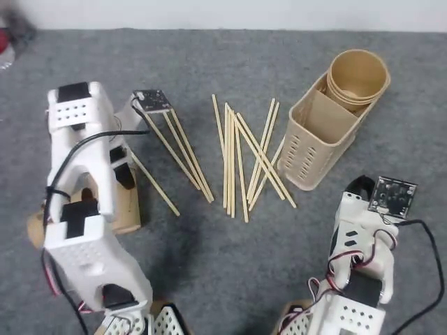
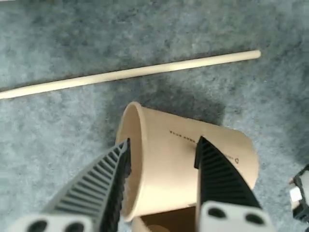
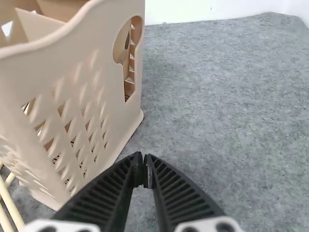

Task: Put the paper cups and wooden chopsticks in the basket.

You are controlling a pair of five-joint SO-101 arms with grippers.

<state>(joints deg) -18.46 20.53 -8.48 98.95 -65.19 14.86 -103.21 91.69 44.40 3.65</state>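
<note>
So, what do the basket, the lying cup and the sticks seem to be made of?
Basket: beige moulded plastic, smooth, with slotted walls.
Cup: likely paper, matte tan, with a thin wall.
Chopsticks: probably bare wood, pale and matte.

Stacked paper cups (image 1: 357, 77) stand in the far compartment of the basket (image 1: 307, 150). Chopsticks (image 1: 237, 157) lie just left of the basket. A tipped cup (image 2: 164, 154) lies farther left.

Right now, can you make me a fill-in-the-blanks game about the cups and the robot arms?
The paper cup under the left gripper lies on its ____.
The right gripper beside the basket is ____.
The stack of cups stands ____ the basket.
Missing words: side; shut; inside.
</note>
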